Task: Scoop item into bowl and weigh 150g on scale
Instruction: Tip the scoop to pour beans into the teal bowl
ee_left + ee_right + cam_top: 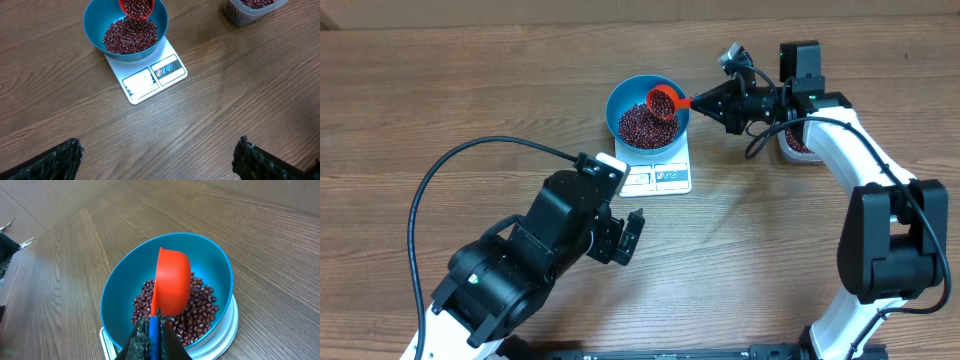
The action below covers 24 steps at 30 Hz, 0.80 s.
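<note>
- Wood-grain brown desk (470,80) fills every view, and both arms reach in over it.
- Toward the far middle lies the flat white rectangular kitchen scale (660,178), with its display window and logo panel along the near edge (the digits are too small to read).
- On the scale sits the round bright blue plastic bowl (613,108), covering most of the platform.
- Inside the bowl, a loose heap of small dark red-brown beans (638,127) covers the bottom.
- The right fingers (137,342) are pressed closed on the handle of the orange-red plastic scoop (663,102). The scoop hangs tilted over the right part of the bowl, above the heap, with beans in its cup.
- The left fingers (55,162) are spread fully apart and hold nothing. They hover over bare desk on the near side of the scale, well apart from it.
- A clear plastic container (250,10) with more beans stands to the right of the scale, partly under the right arm.
</note>
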Motion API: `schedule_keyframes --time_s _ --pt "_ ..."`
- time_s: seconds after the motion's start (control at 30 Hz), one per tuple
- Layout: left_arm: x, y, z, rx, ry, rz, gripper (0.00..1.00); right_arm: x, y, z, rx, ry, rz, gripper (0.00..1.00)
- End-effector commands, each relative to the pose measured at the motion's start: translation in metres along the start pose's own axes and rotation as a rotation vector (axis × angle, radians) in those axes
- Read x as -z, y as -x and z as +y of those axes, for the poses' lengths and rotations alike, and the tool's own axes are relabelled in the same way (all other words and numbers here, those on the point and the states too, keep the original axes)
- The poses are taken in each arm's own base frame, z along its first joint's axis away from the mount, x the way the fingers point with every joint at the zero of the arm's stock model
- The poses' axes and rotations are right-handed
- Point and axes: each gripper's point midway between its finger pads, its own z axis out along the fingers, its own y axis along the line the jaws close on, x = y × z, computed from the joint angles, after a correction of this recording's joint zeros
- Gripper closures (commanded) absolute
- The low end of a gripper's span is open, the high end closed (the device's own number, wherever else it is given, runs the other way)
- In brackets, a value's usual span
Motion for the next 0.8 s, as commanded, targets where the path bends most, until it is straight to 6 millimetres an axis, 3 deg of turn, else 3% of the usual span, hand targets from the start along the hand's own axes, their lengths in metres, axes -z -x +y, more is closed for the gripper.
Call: schedule_keyframes --time_s 0.0,0.77 --pt "-0.0016 -0.0011 0.0 -0.02 0.007 0.007 0.01 0.0057 0.0136 0.0093 0.049 0.0 -0.023 0.96" --pt "-0.0016 -0.0011 0.0 -0.02 0.007 0.007 0.01 0.0057 0.0173 0.0088 0.25 -0.004 -0.035 0.96"
